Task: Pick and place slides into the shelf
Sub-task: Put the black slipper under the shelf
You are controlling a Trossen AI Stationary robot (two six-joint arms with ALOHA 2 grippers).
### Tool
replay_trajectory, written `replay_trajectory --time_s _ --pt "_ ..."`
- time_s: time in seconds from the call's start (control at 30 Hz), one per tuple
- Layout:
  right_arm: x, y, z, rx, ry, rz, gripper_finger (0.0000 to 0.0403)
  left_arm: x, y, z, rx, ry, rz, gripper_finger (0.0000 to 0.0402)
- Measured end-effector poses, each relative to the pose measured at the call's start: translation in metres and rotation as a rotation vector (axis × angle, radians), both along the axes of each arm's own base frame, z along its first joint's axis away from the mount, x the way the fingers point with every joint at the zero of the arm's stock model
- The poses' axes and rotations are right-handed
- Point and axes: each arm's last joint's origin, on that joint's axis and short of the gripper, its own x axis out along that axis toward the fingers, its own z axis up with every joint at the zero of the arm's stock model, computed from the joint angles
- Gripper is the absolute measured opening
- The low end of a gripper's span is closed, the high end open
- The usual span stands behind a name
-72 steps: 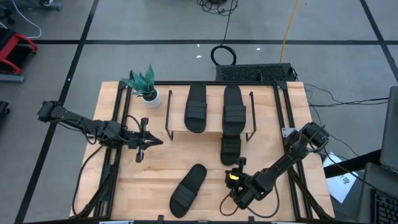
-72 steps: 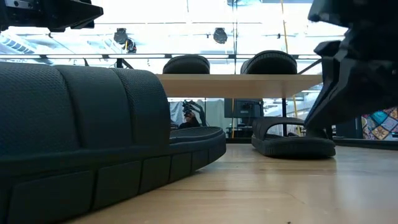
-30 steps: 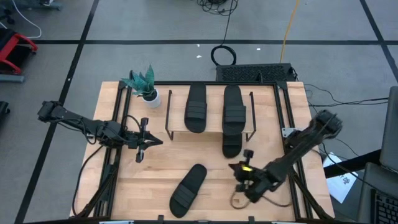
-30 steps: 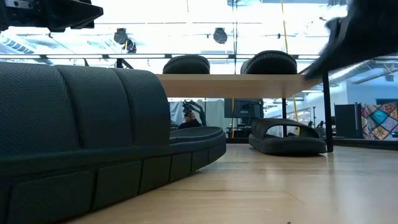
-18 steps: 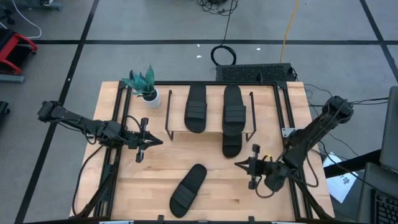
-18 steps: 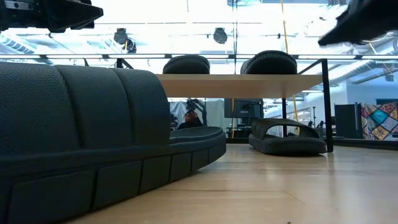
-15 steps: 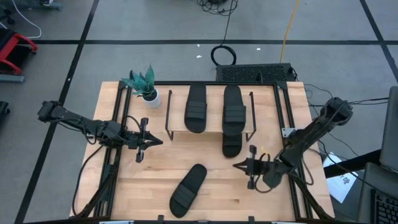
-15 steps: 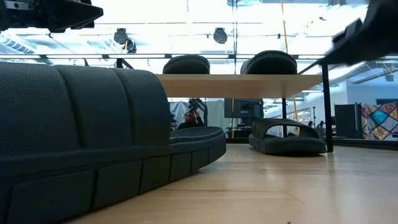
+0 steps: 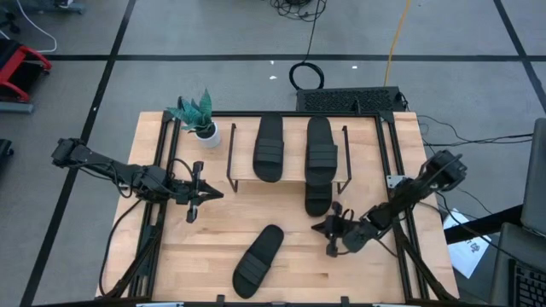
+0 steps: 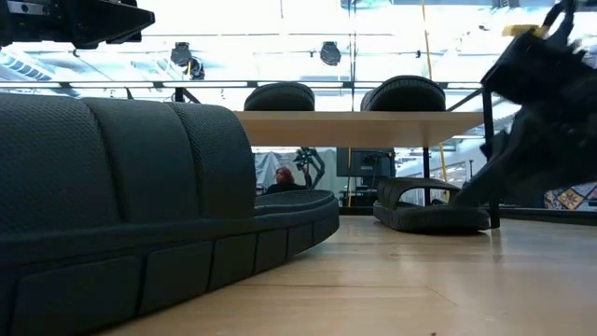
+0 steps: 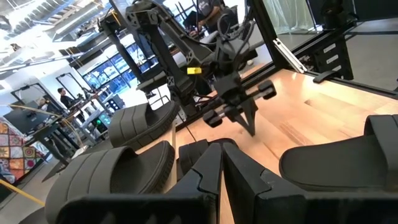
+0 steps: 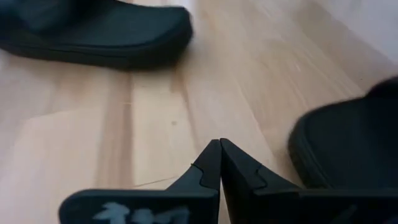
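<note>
Right gripper (image 9: 328, 228) sits lower right of centre in the high view, low over bare tabletop (image 9: 213, 239), fingers pressed together with nothing pinched (right wrist view shows the tips meeting). It is just beside the toe of the slide (image 9: 316, 196) that pokes out from under the shelf (image 9: 288, 175), not touching it as far as I can tell.

Judgement on the step: looks like it's nudging or lining up that half-tucked slide. To do it well: contact the sole edge squarely, push along the slide's long axis toward the top of frame so it doesn't yaw into the shelf's wire leg (image 9: 348, 183). If a grasp is intended instead, the fingers must spread first and close on the strap or sole edge.

Left gripper (image 9: 201, 194) waits centre-left of the high view, left of the shelf, fingers pressed together too per its wrist view.

Counts, near to far:
- Loose slide (image 9: 258, 257), bottom centre, angled, on the tabletop: 1
- Slide half under the shelf: 1
- Slides on the shelf board: 2, left one (image 9: 269, 147) and right one (image 9: 321, 145), side by side
- Total slides: 4
- Shelf: 1
- Potted plant (image 9: 199, 116), upper left corner of the table: 1
- Arms: 2
</note>
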Motion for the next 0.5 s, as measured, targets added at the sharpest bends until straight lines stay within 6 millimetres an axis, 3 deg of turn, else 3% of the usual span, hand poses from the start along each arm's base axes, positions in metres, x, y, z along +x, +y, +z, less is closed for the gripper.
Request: replay_trajectory --time_s 0.5 --pt "0.005 -0.023 -0.013 -0.016 0.063 -0.191 0.0 0.0 0.0 0.0 0.0 0.0 0.0 0.0024"
